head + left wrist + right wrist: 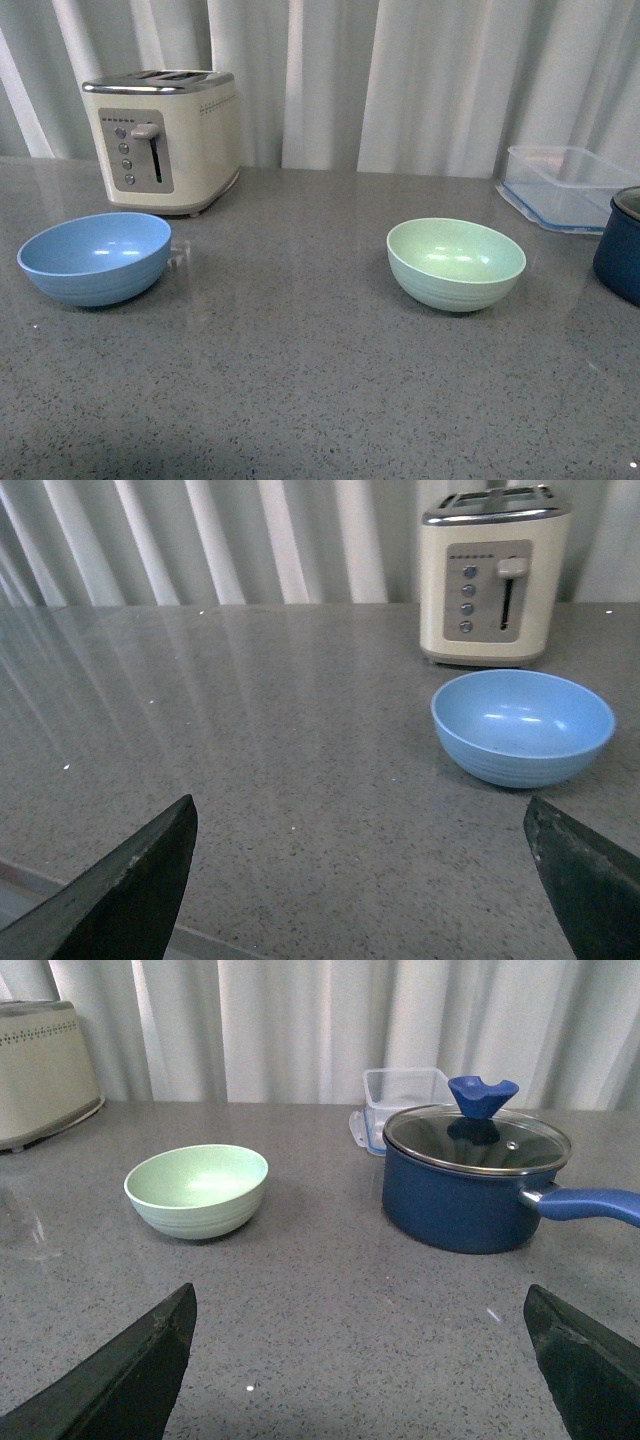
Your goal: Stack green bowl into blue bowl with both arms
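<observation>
Left gripper (360,808): jaws spread wide, its two dark fingers (140,890) hanging low over the grey speckled countertop (300,390) and gripping nothing. Blue bowl (522,725) – light sky-blue, matte, faint ridges near the base – stands upright on the countertop ahead of this gripper, clear of both fingers; in the front view it sits at the far left. Toaster (493,575): cream body, chrome top, lever and four round buttons on its face, standing just behind the blue bowl and not touching it. Right gripper (360,1288): jaws likewise spread wide, fingers apart over bare countertop, holding nothing. Green bowl (197,1190) – pale mint, matte, same ridged base – stands upright ahead of this gripper, right of centre in the front view and well apart from the blue bowl. Pot (470,1195): dark navy, with a glass lid (478,1140) bearing a blue knob and a blue handle on the side turned away from the green bowl; it stands near that bowl without touching it. Container (565,185): clear, blue-rimmed, just behind the pot. Curtain (400,80): white, pleated, along the back edge of the countertop.
</observation>
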